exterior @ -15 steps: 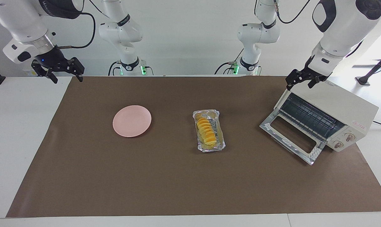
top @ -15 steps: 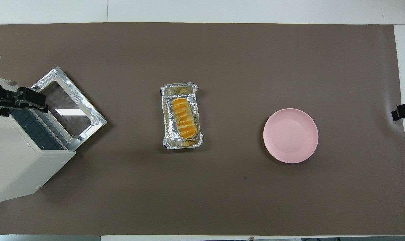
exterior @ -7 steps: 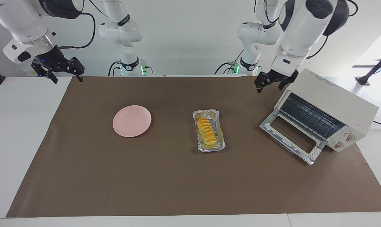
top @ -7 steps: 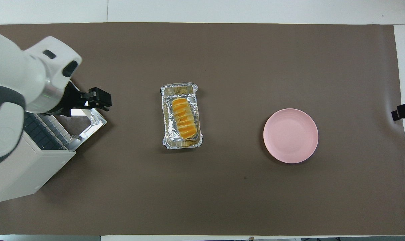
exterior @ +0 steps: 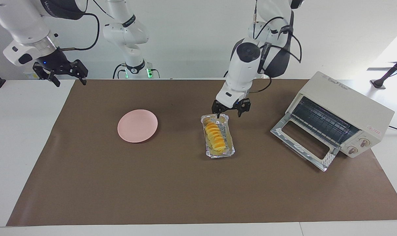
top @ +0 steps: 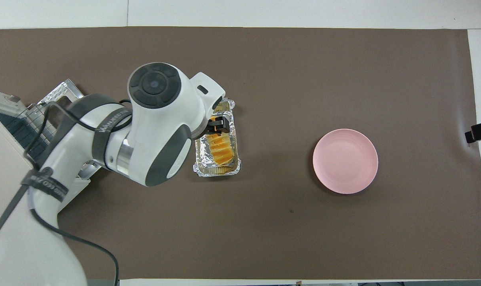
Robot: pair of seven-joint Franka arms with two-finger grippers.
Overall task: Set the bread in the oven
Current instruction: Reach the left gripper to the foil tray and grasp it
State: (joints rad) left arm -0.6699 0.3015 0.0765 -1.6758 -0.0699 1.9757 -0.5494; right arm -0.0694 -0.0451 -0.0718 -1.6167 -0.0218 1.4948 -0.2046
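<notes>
The bread point(exterior: 215, 135), a golden ridged loaf, lies in a crinkled foil tray point(exterior: 230, 149) at mid-table; it also shows in the overhead view point(top: 221, 150). My left gripper point(exterior: 227, 113) is open and hangs well above the tray's edge on the oven's side; in the overhead view the left gripper point(top: 216, 126) covers part of the loaf. The cream oven point(exterior: 346, 105) stands at the left arm's end of the table with its glass door point(exterior: 303, 144) dropped open and the rack showing. My right gripper point(exterior: 69, 81) is open and waits over the table's edge at the right arm's end.
A round pink plate point(exterior: 137, 126) lies toward the right arm's end, beside the tray. In the overhead view the left arm hides much of the oven point(top: 2, 155). Brown paper point(exterior: 152, 183) covers the table.
My left arm has swung from over the oven's top, across the table toward the middle and down, to well above the foil tray's edge on the oven's side. The right arm has not moved.
</notes>
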